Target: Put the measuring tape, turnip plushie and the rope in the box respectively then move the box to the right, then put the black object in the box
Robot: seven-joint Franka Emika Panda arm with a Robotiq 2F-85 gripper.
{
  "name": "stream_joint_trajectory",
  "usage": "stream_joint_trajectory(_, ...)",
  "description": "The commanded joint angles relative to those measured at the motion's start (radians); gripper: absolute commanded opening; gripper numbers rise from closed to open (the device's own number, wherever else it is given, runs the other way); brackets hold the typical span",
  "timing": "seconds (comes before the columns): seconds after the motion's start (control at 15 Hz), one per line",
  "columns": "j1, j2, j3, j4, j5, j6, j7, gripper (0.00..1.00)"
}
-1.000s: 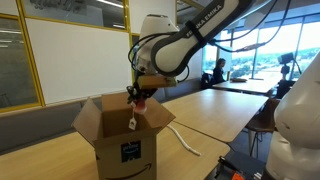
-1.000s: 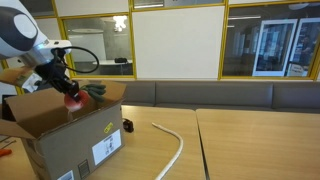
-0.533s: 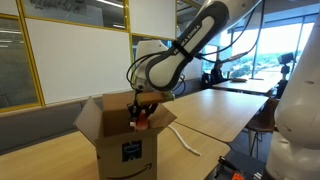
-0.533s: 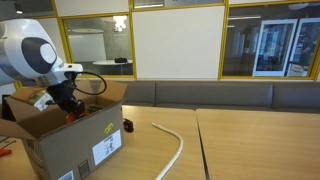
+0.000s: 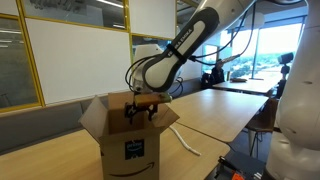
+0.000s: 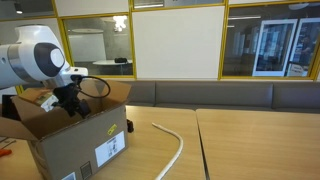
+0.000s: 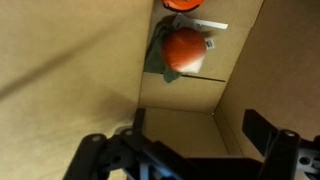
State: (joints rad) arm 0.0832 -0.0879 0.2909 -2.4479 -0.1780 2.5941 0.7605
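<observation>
1. Cardboard fills the wrist view: we look straight down into the box (image 7: pixel 70 60); the turnip plushie (image 7: pixel 185 48) lies on its bottom by the far wall, and the orange measuring tape (image 7: pixel 181 4) shows just beside it at the picture's edge; we judge the second item delivered.
2. We see the gripper (image 7: pixel 200 128) spread wide and holding nothing, clear of the plushie.
3. We take the rope (image 6: pixel 181 143) to be next; it lies curved on the counter (image 6: pixel 250 145) beside the box, and the black object (image 6: pixel 128 126) sits near the box's wall; the move calls for rising clear of the flaps, swinging across to the rope and pinching it where it will not trail badly.
4. In both exterior views the arm arches over and bends down; the wrist points into the box's open top, and the gripper sits low between the raised flaps.
</observation>
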Motion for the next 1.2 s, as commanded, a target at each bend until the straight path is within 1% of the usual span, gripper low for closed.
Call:
stream_joint_trajectory(0.0,0.024,-0.071,-0.033,0.019,0.014,-0.038,-0.009,1.00)
stream_joint_trajectory(0.27,0.011,-0.183,-0.041,0.018,0.007,-0.075,-0.013,1.00)
stream_joint_trajectory(0.67,-0.040,-0.428,-0.052,-0.008,-0.008,-0.145,-0.025,1.00)
stream_joint_trajectory(0.87,-0.099,-0.537,-0.081,-0.035,-0.015,-0.171,-0.037,1.00)
stream_joint_trajectory(1.13,-0.189,-0.626,-0.149,-0.075,-0.007,-0.193,-0.088,1.00)
